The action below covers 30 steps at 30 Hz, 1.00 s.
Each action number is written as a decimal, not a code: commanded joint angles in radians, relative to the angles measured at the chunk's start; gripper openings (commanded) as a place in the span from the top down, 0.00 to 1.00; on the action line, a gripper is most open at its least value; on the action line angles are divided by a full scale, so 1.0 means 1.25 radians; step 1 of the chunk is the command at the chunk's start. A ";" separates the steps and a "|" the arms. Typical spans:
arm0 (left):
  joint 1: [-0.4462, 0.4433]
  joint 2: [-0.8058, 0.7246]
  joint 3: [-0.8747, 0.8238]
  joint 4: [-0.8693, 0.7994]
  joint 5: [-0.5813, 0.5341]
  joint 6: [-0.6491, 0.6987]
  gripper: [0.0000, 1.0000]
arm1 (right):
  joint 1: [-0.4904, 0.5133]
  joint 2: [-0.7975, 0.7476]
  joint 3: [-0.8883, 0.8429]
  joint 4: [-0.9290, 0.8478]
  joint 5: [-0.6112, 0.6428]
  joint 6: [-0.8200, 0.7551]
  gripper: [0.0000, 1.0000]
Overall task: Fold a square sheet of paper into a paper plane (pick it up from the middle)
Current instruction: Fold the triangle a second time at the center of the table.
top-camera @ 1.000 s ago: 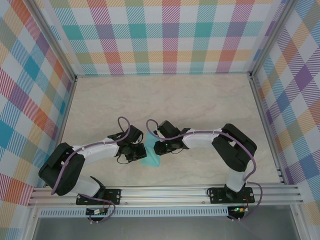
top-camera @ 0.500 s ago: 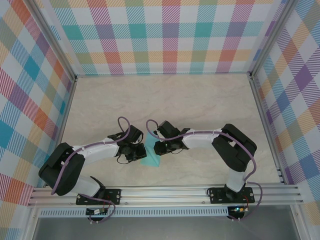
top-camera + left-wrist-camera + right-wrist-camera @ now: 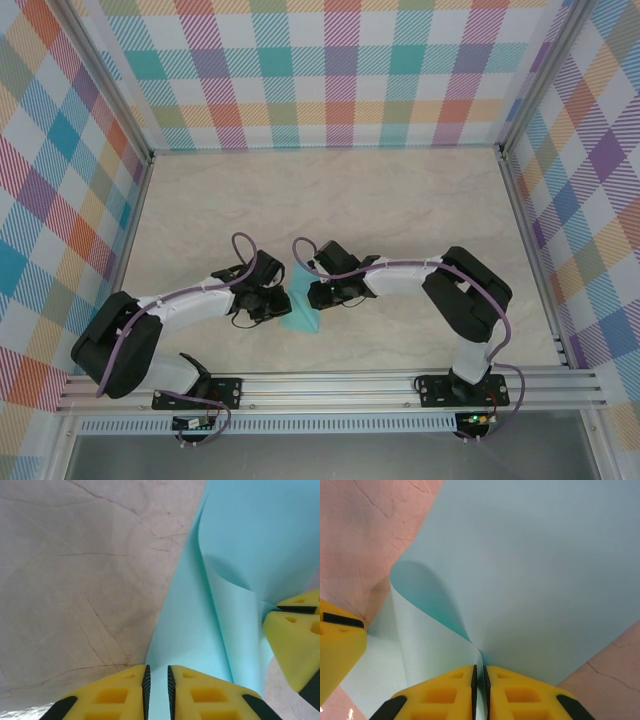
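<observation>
Surfaces, folding bench.
Thin turquoise square sheet of paper [image 3: 530, 570]: matt, smooth, soft in the curl. Table [image 3: 75, 580]: pale marble-look top, fine brown veins, faint sheen. Finger pads [image 3: 215, 692]: yellow, matt, moulded with recessed pockets, plastic-looking. Arm shells [image 3: 190, 300]: smooth white plastic. Front rail [image 3: 330, 385]: ribbed bare metal. Walls [image 3: 330, 70]: flat printed plaid.

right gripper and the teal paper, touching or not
Touching. In the right wrist view the right gripper is closed on a raised fold of the paper, pinched between its yellow tips.
</observation>
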 commanded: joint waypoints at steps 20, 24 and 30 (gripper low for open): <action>-0.004 -0.116 0.060 -0.078 -0.045 -0.021 0.73 | 0.009 0.036 -0.006 -0.052 0.039 -0.005 0.85; -0.003 -0.105 0.066 -0.037 -0.019 -0.039 0.78 | 0.009 0.027 -0.008 -0.054 0.042 -0.004 0.85; 0.001 -0.061 0.056 0.047 0.029 -0.082 0.84 | 0.009 0.031 -0.007 -0.050 0.037 -0.001 0.85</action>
